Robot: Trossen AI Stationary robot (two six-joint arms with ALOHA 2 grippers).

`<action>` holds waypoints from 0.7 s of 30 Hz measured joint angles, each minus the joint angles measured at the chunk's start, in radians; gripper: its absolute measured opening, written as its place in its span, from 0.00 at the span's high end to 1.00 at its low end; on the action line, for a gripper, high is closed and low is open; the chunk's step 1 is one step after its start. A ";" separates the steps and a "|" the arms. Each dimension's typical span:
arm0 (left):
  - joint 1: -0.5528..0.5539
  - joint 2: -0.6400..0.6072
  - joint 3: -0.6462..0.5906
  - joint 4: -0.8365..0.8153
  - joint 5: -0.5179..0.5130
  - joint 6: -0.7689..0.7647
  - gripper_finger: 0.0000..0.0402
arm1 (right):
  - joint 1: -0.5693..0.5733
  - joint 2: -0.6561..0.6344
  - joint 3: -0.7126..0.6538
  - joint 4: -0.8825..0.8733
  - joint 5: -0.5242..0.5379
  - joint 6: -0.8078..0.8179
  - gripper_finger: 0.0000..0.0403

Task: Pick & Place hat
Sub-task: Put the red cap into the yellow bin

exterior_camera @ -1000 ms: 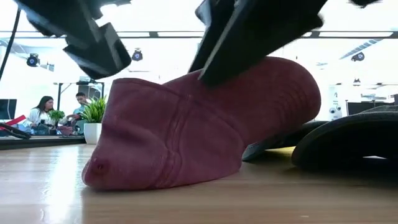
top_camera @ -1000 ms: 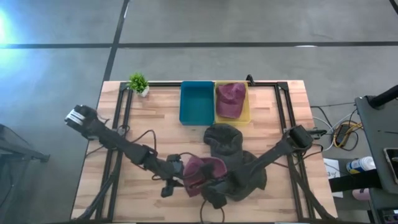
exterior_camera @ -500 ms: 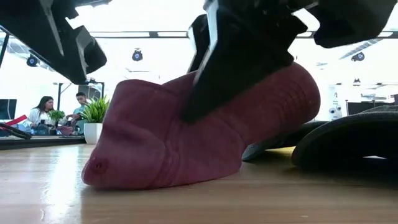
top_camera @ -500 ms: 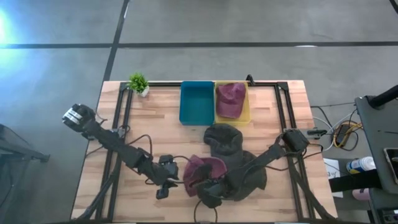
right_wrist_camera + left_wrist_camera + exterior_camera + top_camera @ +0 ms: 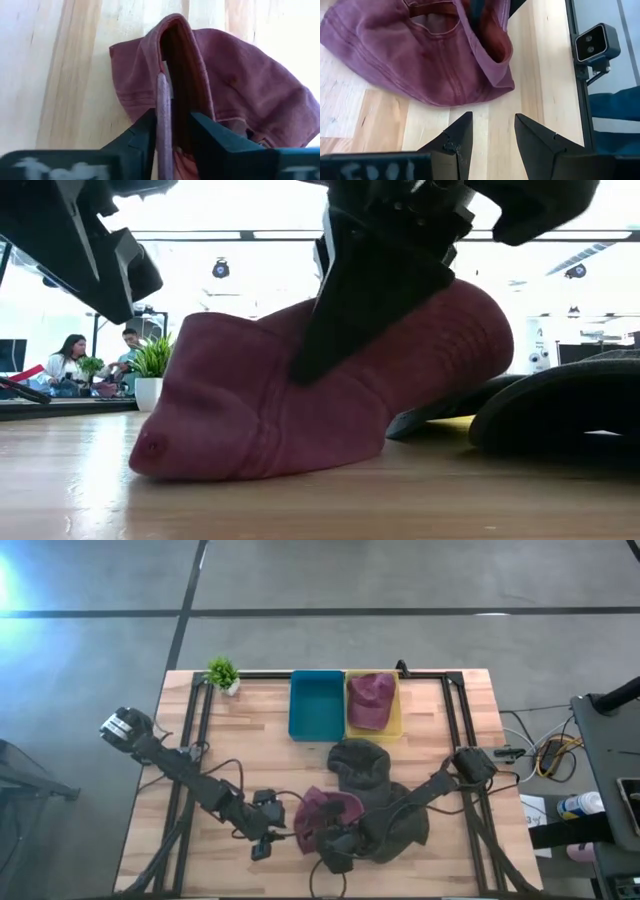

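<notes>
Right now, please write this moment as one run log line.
right gripper: closing on maroon hat rim | left gripper: open, beside hat | yellow bin: holds another hat

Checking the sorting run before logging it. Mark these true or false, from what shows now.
1. The blue bin is empty. True.
2. The yellow bin is empty. False: a maroon hat lies in it.
3. The right gripper has its fingers on either side of a fold of the maroon cap. True.
4. The left gripper holds that cap. False: it is open over bare wood beside it.
5. The potted plant stands between the bins. False: at the table's far left corner.
</notes>
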 joint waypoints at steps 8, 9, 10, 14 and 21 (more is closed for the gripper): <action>-0.013 -0.007 0.000 0.000 -0.003 -0.078 0.65 | 0.001 0.000 0.001 -0.003 -0.006 0.047 0.95; -0.015 -0.009 0.000 0.000 -0.003 -0.083 0.65 | 0.001 0.000 0.001 -0.003 -0.009 0.060 0.95; -0.017 -0.011 0.000 0.000 -0.003 -0.090 0.65 | 0.000 0.000 0.001 -0.003 -0.015 0.071 0.95; -0.027 -0.022 0.000 0.000 -0.029 -0.104 0.65 | 0.000 0.000 0.001 -0.002 -0.022 0.090 0.96; -0.034 -0.062 0.000 -0.023 -0.077 -0.142 0.65 | 0.000 -0.011 0.001 0.004 -0.033 0.196 0.96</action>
